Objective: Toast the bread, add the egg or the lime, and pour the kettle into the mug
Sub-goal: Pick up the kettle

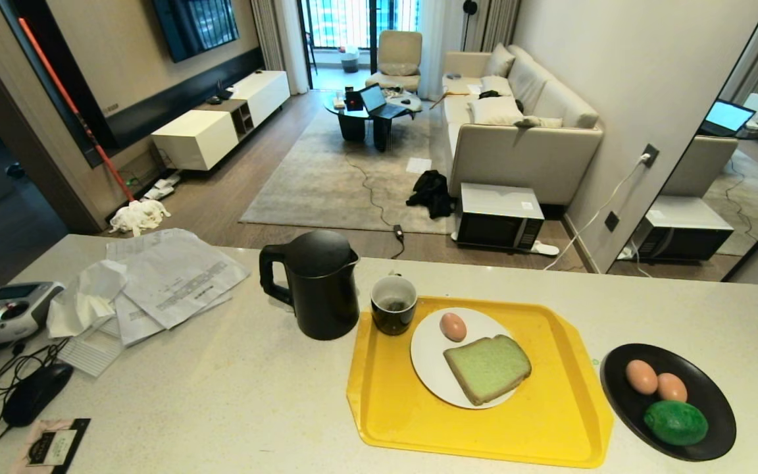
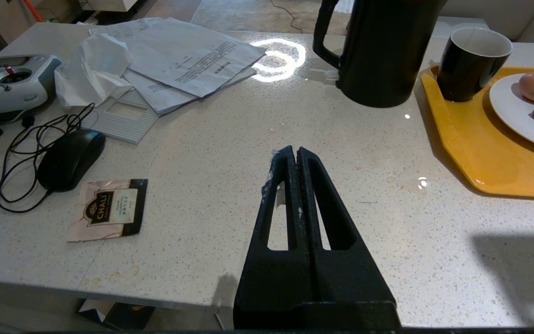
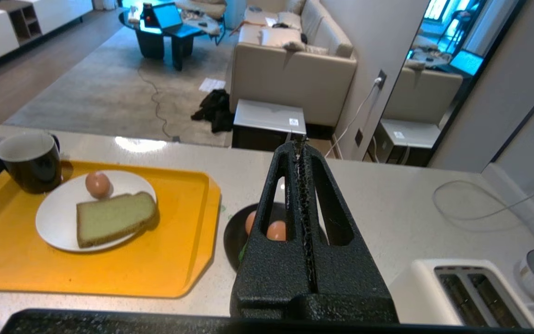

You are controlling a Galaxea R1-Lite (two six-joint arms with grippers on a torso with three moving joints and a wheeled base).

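1. the pale speckled surface (image 1: 234,395) carries a yellow tray (image 1: 550,421); on the tray a white plate (image 1: 428,355) holds the bread (image 1: 487,367), a green-crumbed slice with brown crust, and the egg (image 1: 453,326) just beside the slice's far edge.
2. the mug (image 1: 393,313) stands on the tray's far left corner, upright, with something dark at the bottom of its white inside; the kettle (image 1: 316,284) stands on the surface just left of it, lid shut, handle turned left.
3. right of the tray a black dish (image 1: 714,401) holds two more eggs (image 1: 655,382) and the lime (image 1: 675,422), which lies nearest the robot and touches one of them.
4. a white toaster (image 3: 471,297) with two slots sits at the right, seen only in the right wrist view.
5. the left gripper (image 2: 294,150) hangs over bare surface, its jaws pressed together on nothing; the right gripper (image 3: 300,144) is held back on the robot's side of the black dish, jaws likewise closed and empty.
6. at the left lie printed papers (image 1: 175,276), their text too small to read, a crumpled tissue (image 1: 86,299), a grey remote controller (image 1: 4,313), a black mouse (image 1: 35,394) and a sachet (image 2: 109,209) reading "chali".
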